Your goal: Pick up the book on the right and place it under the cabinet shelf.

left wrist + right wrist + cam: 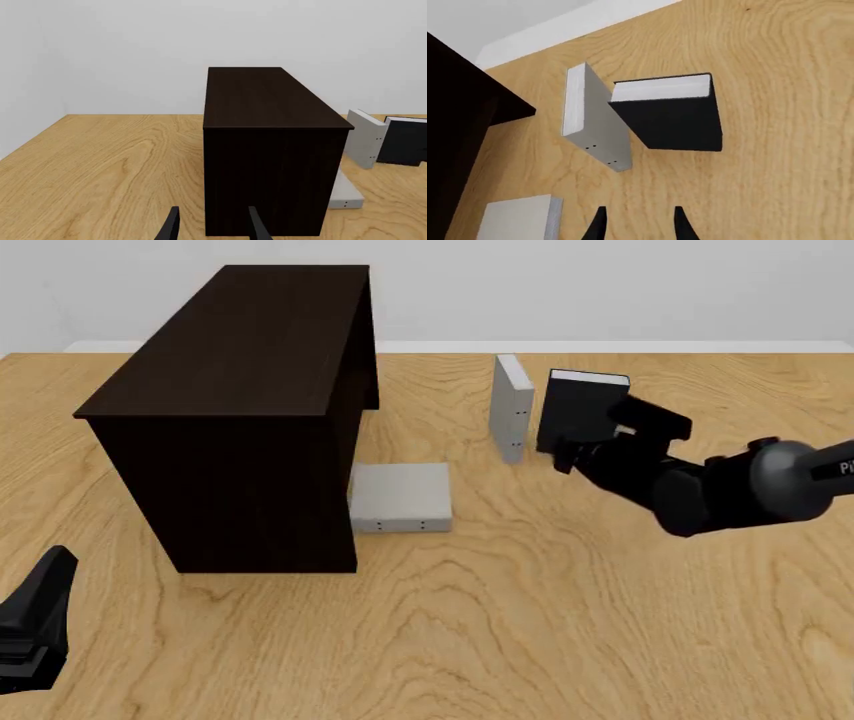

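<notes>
**K:** Wood-grain table (534,640), white wall behind. What's on it, left to right?

**M:** Left gripper (213,209) is parked at the near-left corner, fingers spread with nothing between them. Next comes the cabinet shelf (254,410), with its open side facing right. The book (400,496) lies flat at the foot of that opening, dotted edge toward us. Its left edge is at the cabinet's base, but most of it is out on the table. I can't tell how far in it goes.

**K:** Is that the task book, not the standing one?

**M:** No, the task book is the black one standing on the right. The upright grey book (511,408) stands right of the flat one, apart from the cabinet. The black book (577,412) stands just right of it.

**K:** And the right arm?

**M:** Right gripper (639,209) is spread and empty, and in the front view its arm sits right beside the black book.

**K:** Risks?

**M:** Two.
- **Knocking the books over:** the arm is crowding the black book. A sideways swing could tip it into the upright grey book, and both could fall toward the cabinet.
- **Placement:** the black book must go under the shelf, and it's still out on the table. Nudging the flat book with spread fingers could skew it against the cabinet wall.
</notes>
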Controlling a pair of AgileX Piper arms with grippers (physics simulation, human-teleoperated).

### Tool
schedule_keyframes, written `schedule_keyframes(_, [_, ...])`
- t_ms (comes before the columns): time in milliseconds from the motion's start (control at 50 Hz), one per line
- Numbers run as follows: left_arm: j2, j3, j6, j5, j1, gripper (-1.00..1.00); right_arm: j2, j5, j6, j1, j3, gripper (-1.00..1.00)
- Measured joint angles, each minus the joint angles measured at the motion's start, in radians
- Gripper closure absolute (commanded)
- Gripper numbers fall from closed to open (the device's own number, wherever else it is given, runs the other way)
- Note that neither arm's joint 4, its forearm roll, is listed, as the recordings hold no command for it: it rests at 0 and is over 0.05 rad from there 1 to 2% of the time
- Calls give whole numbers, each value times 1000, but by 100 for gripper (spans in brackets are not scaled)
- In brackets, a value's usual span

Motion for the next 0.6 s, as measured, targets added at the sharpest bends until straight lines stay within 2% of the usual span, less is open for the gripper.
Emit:
schedule_keyframes(160, [0, 0, 0, 0, 0, -100, -4, 1, -88, -28, -1, -100])
schedule_keyframes(600, [0, 0, 0, 0, 0, -100, 11, -5, -264, -53, -11, -100])
